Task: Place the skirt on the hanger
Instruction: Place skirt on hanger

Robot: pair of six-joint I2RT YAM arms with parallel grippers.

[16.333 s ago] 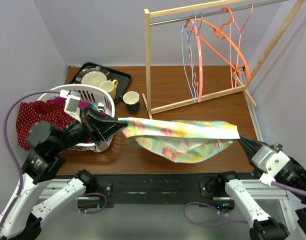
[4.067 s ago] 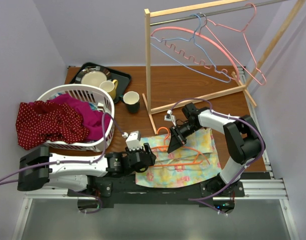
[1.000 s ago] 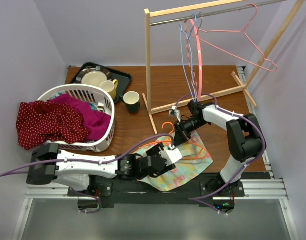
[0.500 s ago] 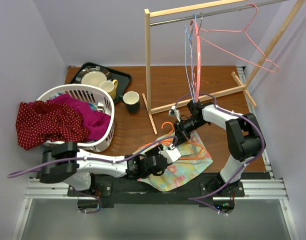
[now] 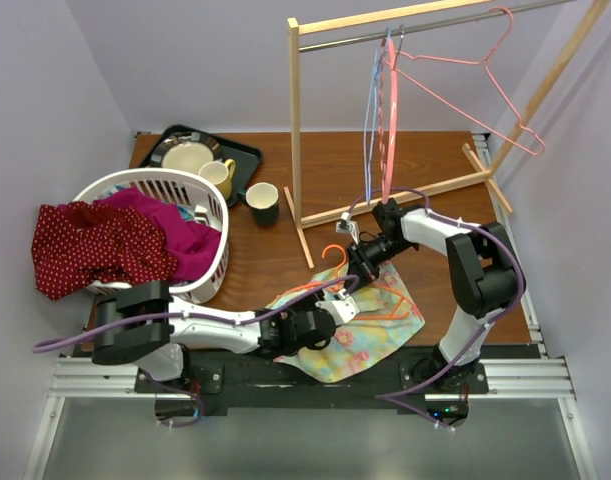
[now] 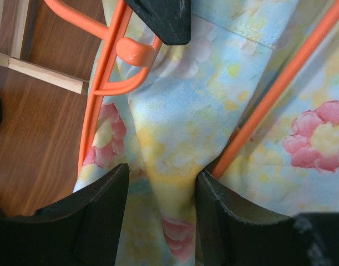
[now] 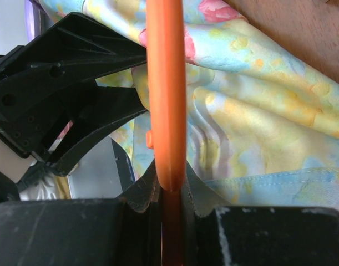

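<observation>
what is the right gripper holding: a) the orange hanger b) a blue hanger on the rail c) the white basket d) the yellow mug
a: in the right wrist view the right gripper has its fingers closed on the bar of the orange hanger, which lies over the skirt.

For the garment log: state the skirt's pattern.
Pastel blue-and-yellow fabric skirt with pink flowers; best in left wrist view.

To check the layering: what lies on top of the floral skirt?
An orange hanger lies on the skirt, hook end off its edge. The lower end of one bar is hidden at a cloth fold.
</observation>
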